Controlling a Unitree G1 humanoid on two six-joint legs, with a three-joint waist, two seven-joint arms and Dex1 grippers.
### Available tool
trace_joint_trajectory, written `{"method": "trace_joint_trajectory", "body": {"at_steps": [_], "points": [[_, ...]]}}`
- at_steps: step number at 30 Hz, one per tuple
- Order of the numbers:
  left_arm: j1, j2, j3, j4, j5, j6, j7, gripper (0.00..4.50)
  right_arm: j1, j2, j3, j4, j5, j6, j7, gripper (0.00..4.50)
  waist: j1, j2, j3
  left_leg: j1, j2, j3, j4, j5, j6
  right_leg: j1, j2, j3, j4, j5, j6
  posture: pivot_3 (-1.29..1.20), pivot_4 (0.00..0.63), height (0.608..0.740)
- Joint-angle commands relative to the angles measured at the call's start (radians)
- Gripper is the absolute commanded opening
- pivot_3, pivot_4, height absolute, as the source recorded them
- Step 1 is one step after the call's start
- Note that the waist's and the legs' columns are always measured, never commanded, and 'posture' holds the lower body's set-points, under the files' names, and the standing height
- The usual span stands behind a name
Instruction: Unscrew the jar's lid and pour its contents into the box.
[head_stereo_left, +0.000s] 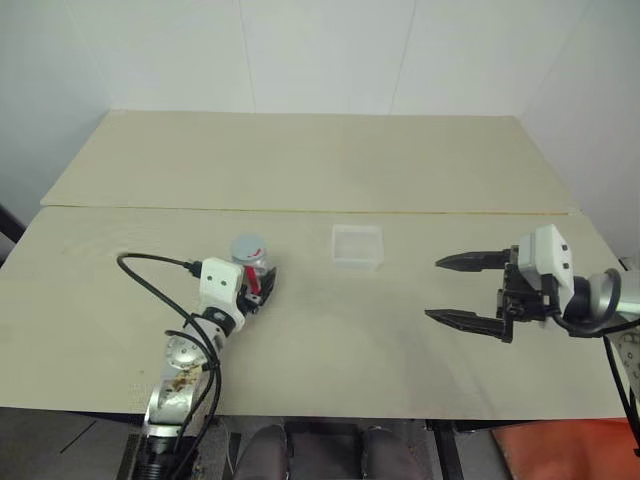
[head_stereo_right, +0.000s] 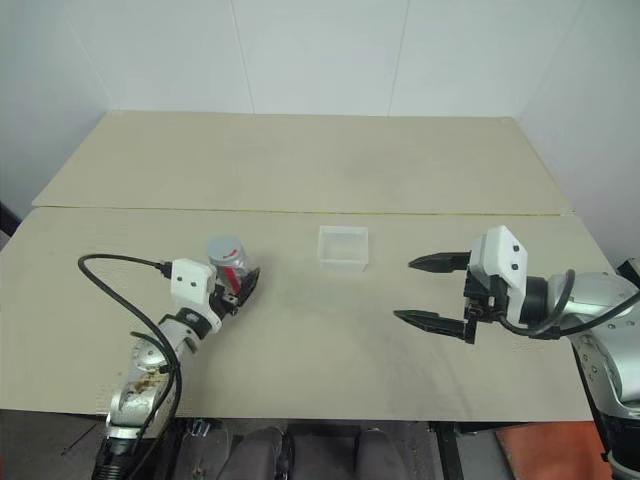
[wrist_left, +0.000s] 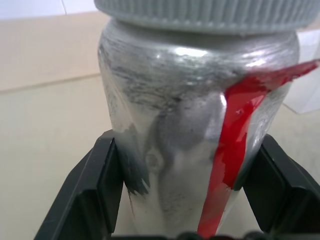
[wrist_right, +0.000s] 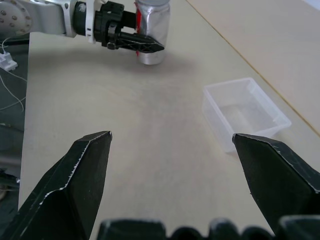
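One step is done, as you can see: the left gripper (head_stereo_left: 256, 290) has clamped the jar (head_stereo_left: 252, 266) at the left, the lid (head_stereo_left: 247, 246) on. Unscrewing and pouring remain. Your right gripper (head_stereo_left: 458, 291) hangs spread wide. The box (head_stereo_left: 357, 245), mid-table, looks empty.

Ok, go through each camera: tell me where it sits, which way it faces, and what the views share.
Head pair: on the head, facing forward and down over the table; both arms show, the left hand shut on the jar, the right hand open.
Left wrist: along its own fingers, pressed on the jar under the lid.
Right wrist: along its spread fingers, across the table toward the box and the left hand.
Shared: jar and box appear in the head views and the right wrist view.
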Motion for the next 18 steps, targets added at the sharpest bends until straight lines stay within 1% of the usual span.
{"method": "trace_joint_trajectory", "body": {"at_steps": [1,2,4,5,7,9,12,13,18], "points": [[-0.080,0.115,0.064,0.001,-0.129,0.019,-0.180,2.97,-0.049,0.018,0.020,-0.042,0.015,-0.014,-0.023,4.50,-0.004,0.000,0.000,0.000,0.000,0.000,0.000,0.000,0.000,0.000,0.001,0.000,0.000,0.000,0.000,0.00,0.150,0.740],[-0.094,0.144,0.068,0.011,-0.155,0.027,-0.219,2.97,-0.059,0.023,0.028,-0.042,0.012,-0.013,-0.027,4.50,-0.005,0.000,0.000,0.000,0.000,0.000,0.000,0.000,0.000,0.000,0.001,0.000,0.000,0.000,0.000,0.00,0.150,0.740],[-0.145,0.228,0.085,0.052,-0.238,0.063,-0.359,2.97,-0.098,0.047,0.060,-0.039,0.001,-0.008,-0.053,4.50,-0.006,0.000,0.000,0.000,0.000,0.000,0.000,0.000,-0.001,0.000,0.000,0.000,0.000,0.000,0.000,0.00,0.150,0.740],[-0.186,0.279,0.093,0.084,-0.291,0.106,-0.445,2.97,-0.129,0.064,0.083,-0.033,-0.009,-0.003,-0.075,4.50,-0.007,0.000,0.000,0.000,0.000,0.000,0.000,0.000,-0.001,0.000,0.001,-0.001,0.000,0.000,0.000,0.00,0.150,0.740],[-0.264,0.356,0.089,0.155,-0.354,0.142,-0.596,2.97,-0.199,0.107,0.127,-0.015,-0.029,0.010,-0.127,4.50,-0.011,0.000,0.000,0.000,0.000,0.000,0.000,0.000,-0.001,-0.001,0.001,-0.001,0.000,0.000,0.000,0.00,0.150,0.740],[-0.330,0.397,0.078,0.219,-0.389,0.160,-0.696,2.97,-0.264,0.146,0.162,0.001,-0.041,0.033,-0.174,4.50,-0.015,0.000,0.000,0.000,-0.001,0.000,0.000,0.001,-0.001,-0.001,0.001,-0.002,0.000,0.000,0.000,0.00,0.150,0.740],[-0.404,0.416,0.059,0.292,-0.402,0.175,-0.773,2.97,-0.334,0.186,0.197,0.014,-0.050,0.070,-0.223,4.50,-0.016,0.000,0.000,0.000,-0.002,-0.001,0.000,0.001,-0.001,-0.001,0.001,-0.002,0.000,0.000,0.000,0.00,0.150,0.740],[-0.440,0.418,0.034,0.328,-0.380,0.159,-0.805,2.97,-0.371,0.212,0.212,0.012,-0.040,0.093,-0.249,4.50,-0.016,0.000,0.000,-0.001,-0.003,-0.001,0.000,0.001,-0.001,-0.001,0.000,-0.003,0.001,0.000,0.000,0.00,0.150,0.740],[-0.562,0.367,-0.050,0.473,-0.329,0.120,-0.886,2.97,-0.547,0.372,0.275,0.004,0.004,0.258,-0.416,4.50,-0.023,0.000,0.000,-0.005,-0.003,-0.001,0.001,0.002,-0.002,-0.006,0.001,-0.003,0.004,0.000,0.000,0.00,0.150,0.740]]}}
